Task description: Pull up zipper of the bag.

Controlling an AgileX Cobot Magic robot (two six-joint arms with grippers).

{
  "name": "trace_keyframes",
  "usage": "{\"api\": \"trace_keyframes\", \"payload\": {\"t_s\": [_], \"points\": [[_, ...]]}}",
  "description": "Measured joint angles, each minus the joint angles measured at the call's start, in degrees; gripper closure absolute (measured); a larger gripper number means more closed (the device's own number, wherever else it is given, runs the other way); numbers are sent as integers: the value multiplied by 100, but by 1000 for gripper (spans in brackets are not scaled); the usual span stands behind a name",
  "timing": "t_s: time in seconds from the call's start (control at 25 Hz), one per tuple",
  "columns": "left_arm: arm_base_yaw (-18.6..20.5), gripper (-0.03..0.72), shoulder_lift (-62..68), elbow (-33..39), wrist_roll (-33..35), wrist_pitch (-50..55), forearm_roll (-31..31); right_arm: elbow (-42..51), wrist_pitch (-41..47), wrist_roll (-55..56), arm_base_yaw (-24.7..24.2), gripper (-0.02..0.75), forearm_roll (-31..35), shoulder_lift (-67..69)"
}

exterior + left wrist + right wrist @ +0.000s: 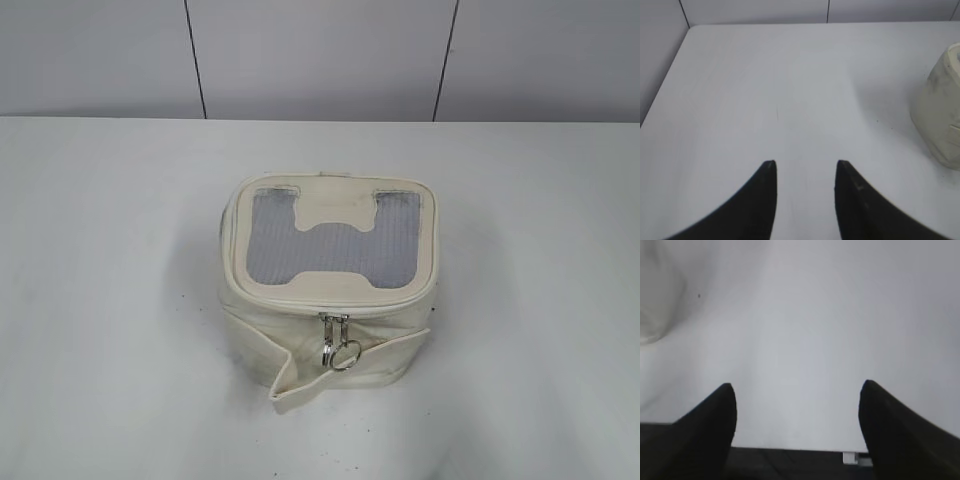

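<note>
Zipper (pixel 300 304) track runs around the top rim of the bag (pixel 330 290), its two silver pulls (pixel 336 340) hanging side by side at the front face, rings down. From my remote station, the exterior view shows the cream bag standing upright near the middle of the white table (pixel 110 300), grey mesh window (pixel 335 245) facing up and a loose cream strap (pixel 345 375) draped across its front lower edge. Neither arm appears in that view. My left gripper (pixel 806 167) hovers over bare tabletop with its dark fingers parted, the bag's side at the right edge of its camera, well apart. My right gripper (pixel 797 390) is spread wider still, holding nothing, with only a pale blur in its upper left corner that I cannot identify for certain.
</note>
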Motion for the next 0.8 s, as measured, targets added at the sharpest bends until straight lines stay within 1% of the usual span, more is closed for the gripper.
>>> {"api": "trace_keyframes", "payload": {"t_s": [0.16, 0.32, 0.4, 0.56, 0.8], "points": [[0, 382, -125, 0, 61, 5, -31, 17, -11, -7, 0, 146, 0, -954], [0, 382, -125, 5, 607, 0, -409, 17, -11, -57, 0, 146, 31, -1584], [0, 382, -125, 18, 839, -24, -626, 21, -12, -188, 0, 147, 96, -1615], [0, 382, -125, 56, 967, -37, -671, 21, -12, -637, 0, 150, 476, -1615], [0, 382, -125, 56, 992, -50, -666, 28, -12, -714, 0, 150, 523, -1615]]}}
